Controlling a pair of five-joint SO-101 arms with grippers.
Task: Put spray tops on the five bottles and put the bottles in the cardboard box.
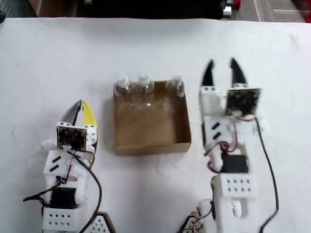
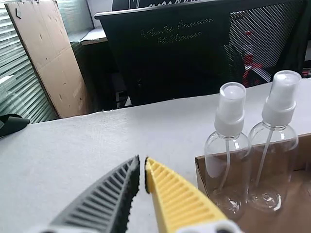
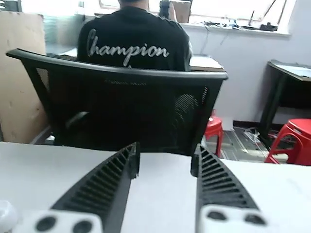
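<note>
The cardboard box [image 1: 150, 131] sits in the middle of the white worktop [image 1: 58, 53]. Three clear bottles [image 1: 144, 86] stand inside it, in a row along its 12 o'clock wall. Two of them show white spray tops [image 2: 231, 109] on. The left end effector [image 1: 81, 108] lies at 9 o'clock from the box, fingers pressed together, holding nothing. The right end effector [image 1: 222, 72] lies at 2 o'clock from the box, fingers spread apart, holding nothing.

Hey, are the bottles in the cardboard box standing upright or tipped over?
Upright: the bottles stand in the cardboard box, spray tops pointing up.
</note>
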